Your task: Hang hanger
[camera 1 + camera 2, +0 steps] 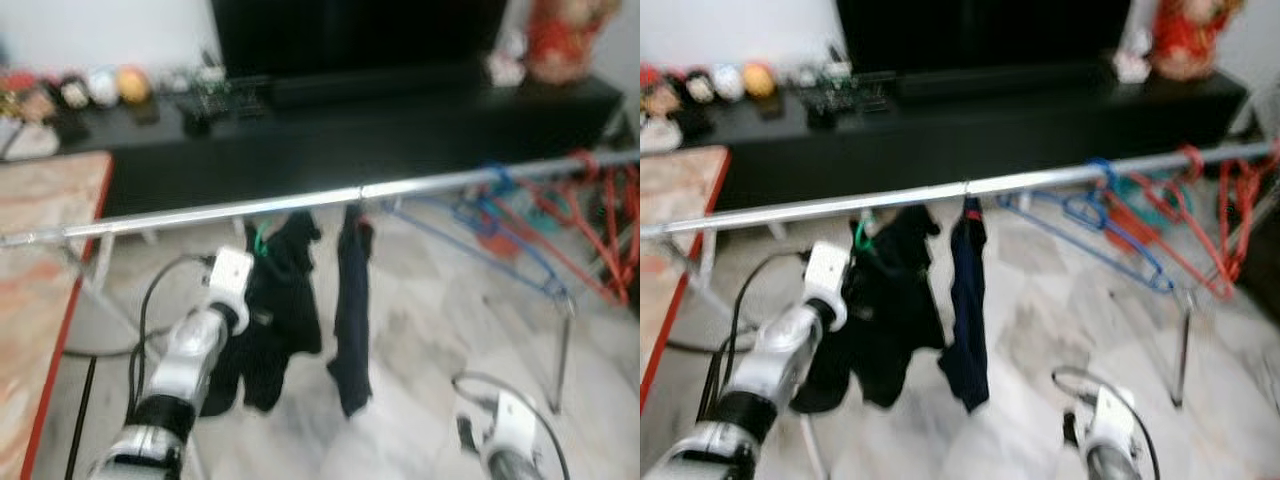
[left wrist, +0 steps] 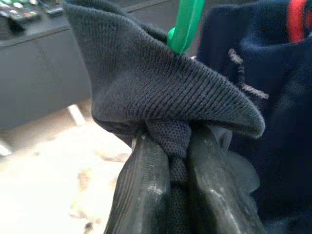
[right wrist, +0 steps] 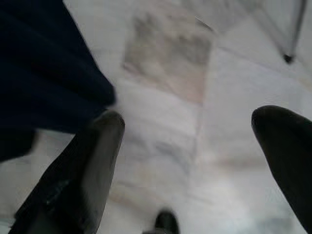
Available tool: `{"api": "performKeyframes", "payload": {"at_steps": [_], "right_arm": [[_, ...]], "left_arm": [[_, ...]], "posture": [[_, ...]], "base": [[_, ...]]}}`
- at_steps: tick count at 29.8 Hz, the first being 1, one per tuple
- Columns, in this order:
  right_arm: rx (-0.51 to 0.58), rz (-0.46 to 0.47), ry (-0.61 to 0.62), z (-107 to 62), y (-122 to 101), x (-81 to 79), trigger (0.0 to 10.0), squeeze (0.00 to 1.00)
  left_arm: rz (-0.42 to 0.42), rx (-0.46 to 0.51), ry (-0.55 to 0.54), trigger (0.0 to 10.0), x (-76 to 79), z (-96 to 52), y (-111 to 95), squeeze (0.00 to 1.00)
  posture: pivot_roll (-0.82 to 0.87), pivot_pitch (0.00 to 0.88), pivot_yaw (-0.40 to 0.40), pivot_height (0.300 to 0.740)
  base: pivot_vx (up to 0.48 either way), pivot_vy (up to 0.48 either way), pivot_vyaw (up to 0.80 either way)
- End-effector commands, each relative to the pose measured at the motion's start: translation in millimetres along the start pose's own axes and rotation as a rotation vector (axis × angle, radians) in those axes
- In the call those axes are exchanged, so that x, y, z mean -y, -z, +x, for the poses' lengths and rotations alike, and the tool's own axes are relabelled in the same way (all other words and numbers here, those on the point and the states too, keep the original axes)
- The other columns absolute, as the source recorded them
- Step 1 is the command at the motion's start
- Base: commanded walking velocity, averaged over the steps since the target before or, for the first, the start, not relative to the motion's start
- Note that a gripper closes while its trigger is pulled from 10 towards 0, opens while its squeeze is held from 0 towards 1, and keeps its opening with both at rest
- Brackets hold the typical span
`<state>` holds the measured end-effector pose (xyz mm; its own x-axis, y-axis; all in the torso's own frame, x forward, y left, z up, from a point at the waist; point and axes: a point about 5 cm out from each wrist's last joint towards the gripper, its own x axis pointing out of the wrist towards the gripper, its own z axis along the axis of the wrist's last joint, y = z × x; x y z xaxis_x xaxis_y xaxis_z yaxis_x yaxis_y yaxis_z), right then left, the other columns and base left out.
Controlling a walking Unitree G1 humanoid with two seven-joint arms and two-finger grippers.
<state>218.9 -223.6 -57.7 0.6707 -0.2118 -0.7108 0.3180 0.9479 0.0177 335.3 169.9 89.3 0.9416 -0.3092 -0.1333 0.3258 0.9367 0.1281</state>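
Dark cloth on a green hanger (image 2: 184,22) is at the silver rail (image 1: 300,203).
The left gripper (image 2: 178,161) has its jaws clamped on the dark cloth (image 2: 161,92). The right gripper (image 3: 187,146) hangs low over the floor, jaws apart.

A metal rail (image 1: 300,202) carries one dark garment, plus blue hangers (image 1: 480,215) and red hangers (image 1: 600,215) farther along, above a marble floor (image 1: 440,310); another dark garment, on a green hanger, is held by the left gripper.
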Motion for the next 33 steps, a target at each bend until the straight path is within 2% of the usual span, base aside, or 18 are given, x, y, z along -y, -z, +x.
{"api": "performKeyframes", "payload": {"at_steps": [1,11,18,24,28,33], "right_arm": [[-0.028,0.009,0.032,-2.3,9,11.6,10.0,0.00],[-0.029,0.013,0.029,-2.3,9,11.4,10.0,0.00],[-0.032,0.016,0.023,-2.2,9,10.9,10.0,0.00],[-0.062,-0.001,0.078,-2.6,12,14.4,10.0,0.00],[-0.109,-0.096,0.067,-2.6,14,15.5,10.0,0.00],[-0.133,-0.068,0.097,-3.2,18,16.5,10.0,0.00]], "left_arm": [[-0.007,0.072,0.016,10.0,5.1,4.8,-14,0.00],[-0.007,0.074,0.007,10.0,2.6,3.8,-14,0.00],[-0.004,0.064,-0.060,10.0,-3.9,13.4,-22,0.00],[-0.011,0.060,-0.124,10.0,-10.0,21.4,-29,0.00],[-0.021,0.050,-0.149,10.0,-11.9,24.3,-29,0.00],[-0.021,0.031,-0.140,10.0,-10.8,25.3,-27,0.00]], "posture": [[0.04,0.000,0.012,0.740],[0.04,0.000,0.011,0.740],[0.04,0.000,0.009,0.740],[0.02,0.000,0.002,0.740],[0.00,0.000,0.003,0.740],[-0.01,0.000,0.004,0.740]], "base": [[0.000,0.000,0.00],[0.000,0.000,0.00],[0.000,0.000,0.00],[0.000,0.000,0.00],[0.000,0.000,0.00],[0.000,0.000,0.00]]}}
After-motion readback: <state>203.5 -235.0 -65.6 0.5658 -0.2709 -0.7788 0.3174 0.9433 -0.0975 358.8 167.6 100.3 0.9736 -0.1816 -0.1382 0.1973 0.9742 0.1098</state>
